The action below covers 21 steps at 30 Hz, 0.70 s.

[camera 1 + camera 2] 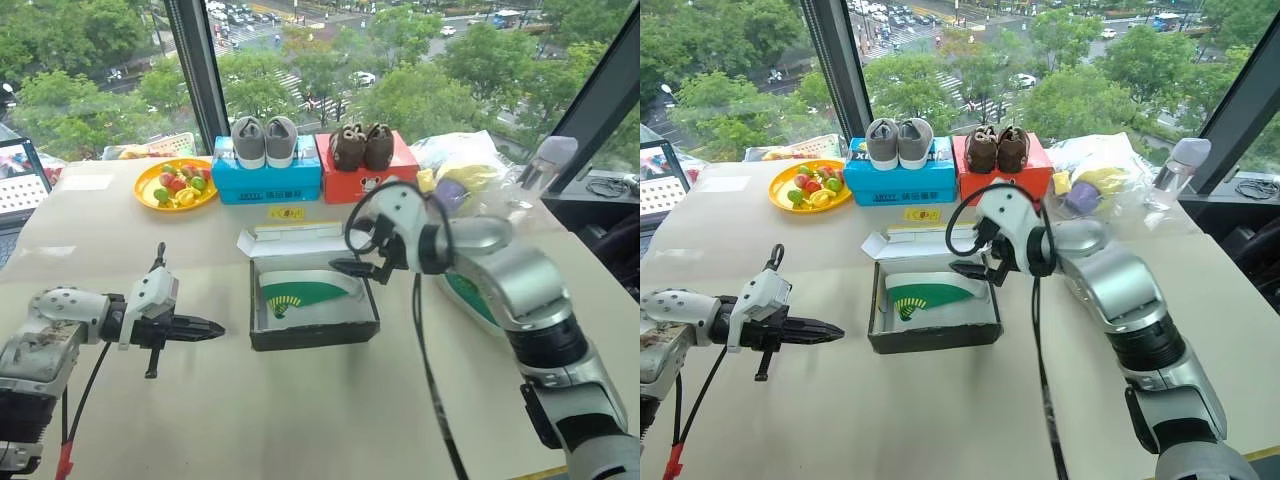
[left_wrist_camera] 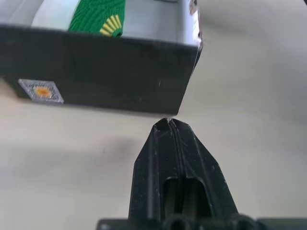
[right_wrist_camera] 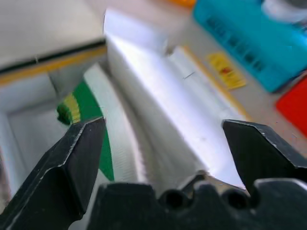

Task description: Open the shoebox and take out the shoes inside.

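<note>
The shoebox (image 1: 262, 325) stands open in the middle of the table, dark-walled and white inside, its lid (image 1: 292, 241) folded back on the far side. One green and white shoe (image 1: 305, 294) with yellow stripes lies in it. A second green and white shoe (image 1: 470, 295) lies on the table right of the box, mostly hidden under my right arm. My right gripper (image 1: 352, 262) hovers open over the box's right side with nothing between its fingers. My left gripper (image 1: 205, 327) is shut and empty, pointing at the box's left wall from a short way off.
Along the window edge stand a blue box (image 1: 266, 178) with grey shoes on top and a red box (image 1: 362, 180) with brown shoes. A yellow plate (image 1: 150, 195) of fruit sits to their left, a laptop (image 1: 18, 180) at the far left, and plastic bags (image 1: 470, 165) at the right.
</note>
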Available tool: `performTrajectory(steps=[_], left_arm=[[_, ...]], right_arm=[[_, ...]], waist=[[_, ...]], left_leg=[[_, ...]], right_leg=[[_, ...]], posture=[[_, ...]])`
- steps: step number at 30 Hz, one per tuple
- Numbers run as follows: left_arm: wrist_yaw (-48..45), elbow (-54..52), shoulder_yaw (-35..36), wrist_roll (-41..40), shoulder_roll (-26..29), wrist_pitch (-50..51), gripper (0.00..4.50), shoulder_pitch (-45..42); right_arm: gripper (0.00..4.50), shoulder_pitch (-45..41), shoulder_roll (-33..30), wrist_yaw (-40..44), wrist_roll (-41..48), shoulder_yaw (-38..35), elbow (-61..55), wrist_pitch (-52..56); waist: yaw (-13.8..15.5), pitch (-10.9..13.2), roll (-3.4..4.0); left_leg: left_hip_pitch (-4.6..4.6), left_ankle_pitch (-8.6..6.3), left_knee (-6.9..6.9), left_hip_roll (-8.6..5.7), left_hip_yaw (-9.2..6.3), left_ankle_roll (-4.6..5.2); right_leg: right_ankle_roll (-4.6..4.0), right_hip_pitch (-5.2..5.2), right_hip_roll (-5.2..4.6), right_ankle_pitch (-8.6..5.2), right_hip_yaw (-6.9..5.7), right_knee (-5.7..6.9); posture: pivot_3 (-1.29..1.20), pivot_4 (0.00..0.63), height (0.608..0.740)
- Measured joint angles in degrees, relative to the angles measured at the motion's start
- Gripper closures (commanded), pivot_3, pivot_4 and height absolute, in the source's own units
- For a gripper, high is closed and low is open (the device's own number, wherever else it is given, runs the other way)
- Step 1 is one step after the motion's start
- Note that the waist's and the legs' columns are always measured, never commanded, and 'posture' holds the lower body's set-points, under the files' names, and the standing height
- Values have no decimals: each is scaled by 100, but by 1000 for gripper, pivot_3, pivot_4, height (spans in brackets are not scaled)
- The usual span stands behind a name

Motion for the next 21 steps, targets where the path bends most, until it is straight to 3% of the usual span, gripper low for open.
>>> performTrajectory(steps=[8, 17, 21], left_arm=[[95, -116, 60, -7, 2, 1, 4500, 263], [189, -241, 207, -16, 41, 22, 4500, 419], [209, -283, 228, -22, 57, 52, 4500, 443]], right_arm=[[66, 10, 28, 280, -211, 199, 526, -474], [66, 95, 226, 425, 416, 45, -41, 231], [66, 275, 238, 351, 245, 225, 110, 97]], waist=[[-14, 0, 0], [-13, 0, 0], [-5, 0, 0]], left_leg=[[-30, 17, -2, 6, -2, -30], [-18, 5, 2, 8, -4, -10], [-8, 5, 2, 6, -2, -10]], right_leg=[[11, -16, 3, 6, -8, 3], [10, -16, 2, 6, -7, 3], [9, -14, 2, 5, -4, 11]], posture=[[0, 150, 731], [0, 150, 731], [0, 150, 731]])
